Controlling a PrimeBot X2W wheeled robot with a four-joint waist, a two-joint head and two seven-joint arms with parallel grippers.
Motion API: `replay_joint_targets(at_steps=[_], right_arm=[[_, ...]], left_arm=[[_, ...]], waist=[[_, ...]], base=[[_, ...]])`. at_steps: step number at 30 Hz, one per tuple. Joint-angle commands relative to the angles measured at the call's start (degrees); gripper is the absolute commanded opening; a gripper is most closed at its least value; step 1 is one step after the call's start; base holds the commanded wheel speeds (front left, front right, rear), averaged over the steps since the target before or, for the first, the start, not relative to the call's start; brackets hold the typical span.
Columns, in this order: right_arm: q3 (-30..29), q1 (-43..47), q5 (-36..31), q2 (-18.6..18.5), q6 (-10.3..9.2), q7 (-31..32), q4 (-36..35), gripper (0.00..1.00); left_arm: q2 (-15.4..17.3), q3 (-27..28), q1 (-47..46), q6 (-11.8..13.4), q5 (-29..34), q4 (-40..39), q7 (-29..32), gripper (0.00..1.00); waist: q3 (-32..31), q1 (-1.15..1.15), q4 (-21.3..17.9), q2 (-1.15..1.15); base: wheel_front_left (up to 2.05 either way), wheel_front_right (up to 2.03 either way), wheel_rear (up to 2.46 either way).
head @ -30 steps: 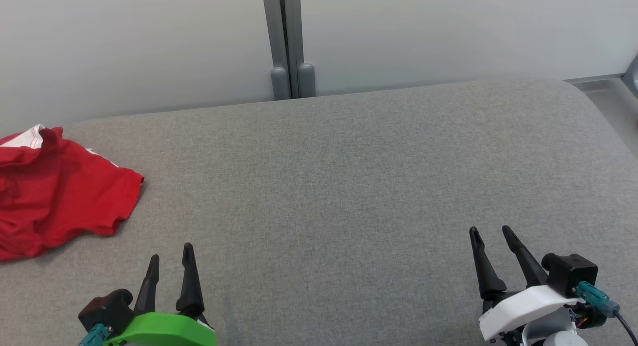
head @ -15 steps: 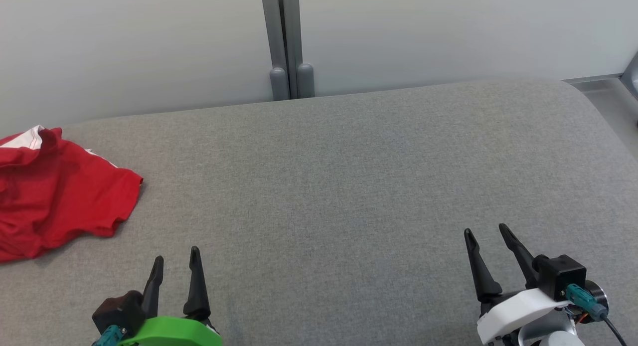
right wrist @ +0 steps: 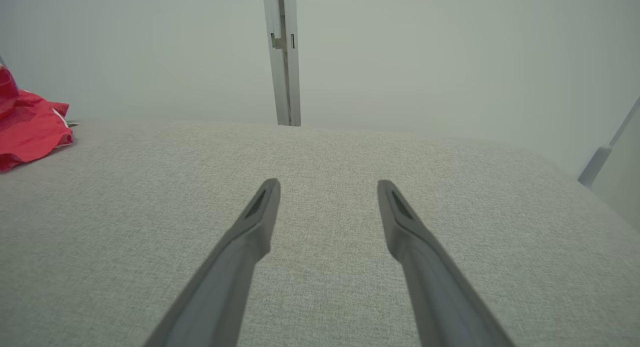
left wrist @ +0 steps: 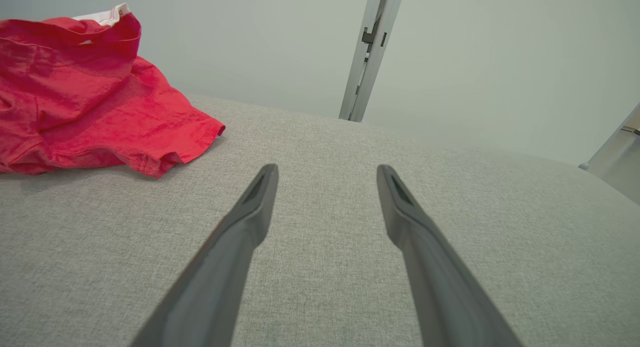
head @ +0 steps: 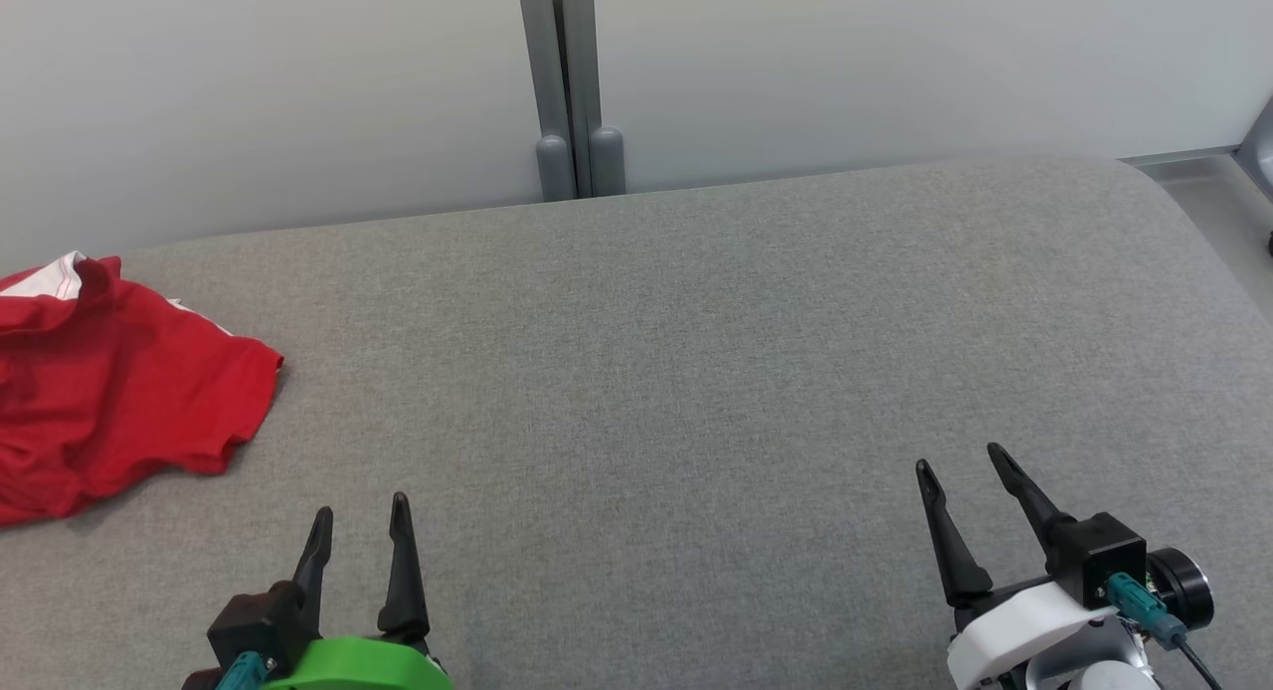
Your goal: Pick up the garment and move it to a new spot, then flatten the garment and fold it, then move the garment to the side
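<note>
The garment is in view. Crumpled red shorts with a white band lie at the far left of the grey cushion, cut off by the edge of the head view. They also show in the left wrist view and small in the right wrist view. My left gripper is at the lower left, open and empty, a short way right of and nearer than the shorts; its fingers spread over bare fabric. My right gripper is at the lower right, open and empty.
The grey upholstered surface stretches wide between the grippers, with a rounded far-right corner. Behind it stand pale wall panels joined by a grey post. A grey metal leg is off the right edge.
Both grippers have drifted slightly inward, the left to the right and the right to the left. The shorts have not moved.
</note>
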Motion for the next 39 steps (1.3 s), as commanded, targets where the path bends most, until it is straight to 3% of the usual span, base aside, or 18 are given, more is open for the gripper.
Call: replay_joint_targets(at_steps=[1, 9, 39], right_arm=[[0.1, 0.0, -1.4, -0.3, 0.02, -0.4, -0.2, 1.00], [0.2, 0.1, -4.4, -0.4, 0.01, -1.2, 0.0, 1.00], [-0.5, -0.8, -0.4, -0.3, 0.01, -1.1, 0.7, 1.00]], left_arm=[[0.4, 0.0, 0.9, 0.3, 1.4, 0.2, -0.4, 1.00], [0.5, -0.4, 1.1, 0.4, 3.2, 0.9, -1.1, 1.00], [0.4, -0.3, 0.4, -0.1, 0.7, 2.8, -1.1, 1.00]], waist=[[0.0, 0.00, 0.0, 0.00], [0.0, 0.00, 0.0, 0.00], [0.0, 0.00, 0.2, 0.00]], base=[[0.00, 0.00, 0.00], [0.00, 0.00, 0.00], [0.00, 0.00, 0.00]])
